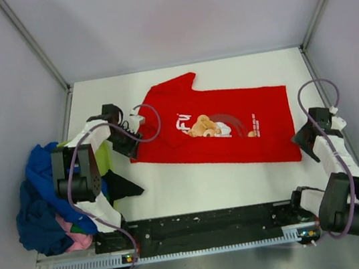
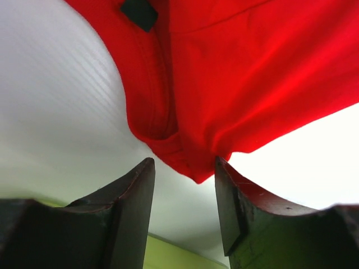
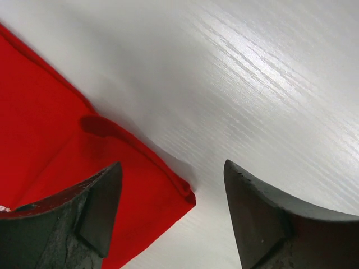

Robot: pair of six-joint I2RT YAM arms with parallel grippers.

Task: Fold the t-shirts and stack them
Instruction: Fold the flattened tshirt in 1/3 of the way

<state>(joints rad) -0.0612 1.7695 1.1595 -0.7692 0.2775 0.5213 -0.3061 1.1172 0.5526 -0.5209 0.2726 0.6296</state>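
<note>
A bright red t-shirt (image 1: 233, 133) with a tan bear print lies flat and sideways on the white table (image 1: 195, 193), one sleeve pointing to the back. My left gripper (image 1: 133, 141) is open at the shirt's near left corner. In the left wrist view that corner (image 2: 196, 168) hangs just between the tips of the gripper (image 2: 182, 168), not pinched. My right gripper (image 1: 301, 136) is open at the near right corner. In the right wrist view the hem corner (image 3: 179, 193) lies on the table between the jaws of the gripper (image 3: 171, 171).
A pile of other t-shirts sits at the table's left edge beside the left arm: royal blue (image 1: 40, 172), navy (image 1: 38, 227), pink (image 1: 77, 239), lime-green (image 1: 105, 156) and black (image 1: 123, 187). Grey walls close in the table on three sides.
</note>
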